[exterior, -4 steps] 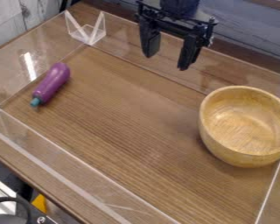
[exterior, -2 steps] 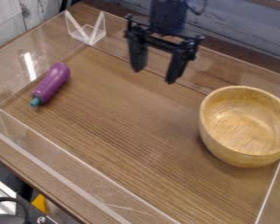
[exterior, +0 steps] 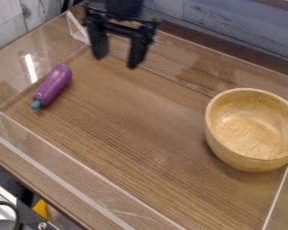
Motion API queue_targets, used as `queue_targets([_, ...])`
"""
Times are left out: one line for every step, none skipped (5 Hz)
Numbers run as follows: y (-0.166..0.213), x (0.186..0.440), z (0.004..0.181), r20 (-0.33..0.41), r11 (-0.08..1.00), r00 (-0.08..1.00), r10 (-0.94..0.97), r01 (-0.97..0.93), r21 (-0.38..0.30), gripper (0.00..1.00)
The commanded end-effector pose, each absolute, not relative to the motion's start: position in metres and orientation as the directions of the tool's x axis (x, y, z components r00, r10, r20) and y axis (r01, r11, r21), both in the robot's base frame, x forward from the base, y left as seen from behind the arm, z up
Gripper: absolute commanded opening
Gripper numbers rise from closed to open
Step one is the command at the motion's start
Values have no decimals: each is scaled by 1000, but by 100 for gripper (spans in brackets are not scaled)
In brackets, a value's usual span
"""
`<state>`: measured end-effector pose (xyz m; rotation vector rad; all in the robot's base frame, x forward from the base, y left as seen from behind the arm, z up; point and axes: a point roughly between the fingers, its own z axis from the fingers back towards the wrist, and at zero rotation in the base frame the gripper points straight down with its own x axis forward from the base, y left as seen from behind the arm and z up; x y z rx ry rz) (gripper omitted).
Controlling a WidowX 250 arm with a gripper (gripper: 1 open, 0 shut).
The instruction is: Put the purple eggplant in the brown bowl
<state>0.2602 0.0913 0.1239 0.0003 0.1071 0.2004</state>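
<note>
The purple eggplant [exterior: 51, 85] lies on the wooden table at the left, its teal stem end toward the near side. A large tan wooden bowl, the brown bowl [exterior: 252, 128], stands empty at the right. My black gripper [exterior: 116, 55] hangs at the back left, pointing down, fingers apart and nothing between them. It is up and to the right of the eggplant, clear of it, and far left of the bowl.
Clear acrylic walls [exterior: 62, 180] run around the table, low along the front and left. A clear plastic piece [exterior: 82, 30] stands at the back left, just behind the gripper. The wood surface [exterior: 147, 126] stretches between eggplant and bowl.
The gripper has travelled left along the back of the table, from above the middle toward the eggplant's side, staying open. Eggplant and bowl have not moved.
</note>
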Motion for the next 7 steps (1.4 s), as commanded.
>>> queue_targets([134, 253, 137, -29, 972, 971, 235, -235, 30, 100])
queue_targets([169, 239, 123, -5, 955, 956, 294, -293, 39, 100])
queue_targets([193, 227, 106, 14, 938, 939, 344, -344, 46, 100])
queue_targets([192, 229, 102, 25, 912, 913, 407, -408, 45, 100])
queue_targets([184, 234, 99, 20, 885, 886, 463, -463, 46, 100])
queue_targets([192, 240, 76, 18, 893, 895, 447, -447, 48, 100])
queue_targets([201, 247, 55, 23, 903, 904, 427, -427, 51, 100])
